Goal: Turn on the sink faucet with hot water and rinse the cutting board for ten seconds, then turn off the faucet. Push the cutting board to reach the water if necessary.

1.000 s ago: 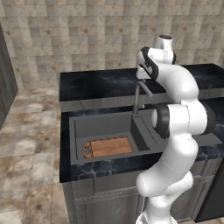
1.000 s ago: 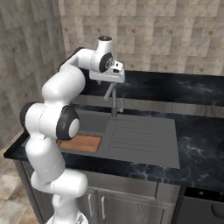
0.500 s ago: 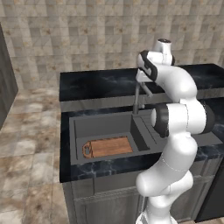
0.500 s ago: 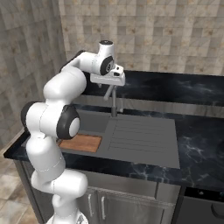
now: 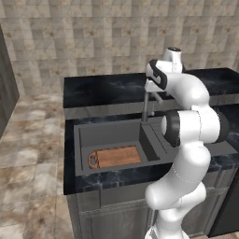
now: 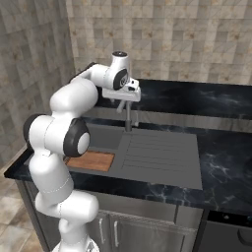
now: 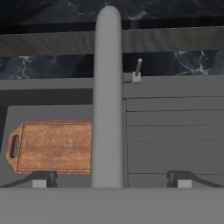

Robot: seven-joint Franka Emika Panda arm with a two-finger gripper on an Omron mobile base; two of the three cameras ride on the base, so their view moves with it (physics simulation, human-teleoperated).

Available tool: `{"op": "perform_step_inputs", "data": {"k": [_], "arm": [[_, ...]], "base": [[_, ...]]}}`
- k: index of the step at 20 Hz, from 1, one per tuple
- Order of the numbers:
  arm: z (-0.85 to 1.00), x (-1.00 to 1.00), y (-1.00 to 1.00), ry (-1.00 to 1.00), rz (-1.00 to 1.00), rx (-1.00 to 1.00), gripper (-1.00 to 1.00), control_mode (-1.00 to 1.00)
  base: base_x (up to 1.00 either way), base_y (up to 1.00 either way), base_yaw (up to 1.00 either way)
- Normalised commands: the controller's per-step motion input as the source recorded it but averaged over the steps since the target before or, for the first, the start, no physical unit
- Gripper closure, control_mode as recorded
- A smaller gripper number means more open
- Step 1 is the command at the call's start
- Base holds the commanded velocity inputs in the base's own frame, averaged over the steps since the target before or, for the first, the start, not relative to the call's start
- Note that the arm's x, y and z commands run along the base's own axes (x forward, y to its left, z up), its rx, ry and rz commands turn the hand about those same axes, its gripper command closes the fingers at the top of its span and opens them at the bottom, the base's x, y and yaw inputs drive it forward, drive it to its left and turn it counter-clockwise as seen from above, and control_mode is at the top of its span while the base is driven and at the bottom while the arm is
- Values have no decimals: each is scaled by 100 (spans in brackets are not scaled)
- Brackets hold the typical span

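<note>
Over the last second I had slightly shifted the hand above the sink faucet; the gripper sat spread wide astride its spout, lever untouched, no water running, cutting board lying dry in the sink

Reddish-brown cutting board, dark grey sink, grey faucet, black marbled counter
</note>
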Motion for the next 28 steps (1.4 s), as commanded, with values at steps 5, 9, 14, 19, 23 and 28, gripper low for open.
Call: {"op": "perform_step_inputs", "data": {"k": [5,9,14,19,23,28], "arm": [[-23,0,0,0,0,0,-100,-100],[-18,0,0,0,0,0,-100,-100],[-5,0,0,0,0,0,-100,-100],[0,0,0,0,0,0,-100,-100],[0,0,3,0,0,0,-100,-100],[0,0,14,0,0,0,-100,-100]], "base": [[0,0,0],[0,0,0],[0,0,0],[0,0,0],[0,0,0],[0,0,0]]}}
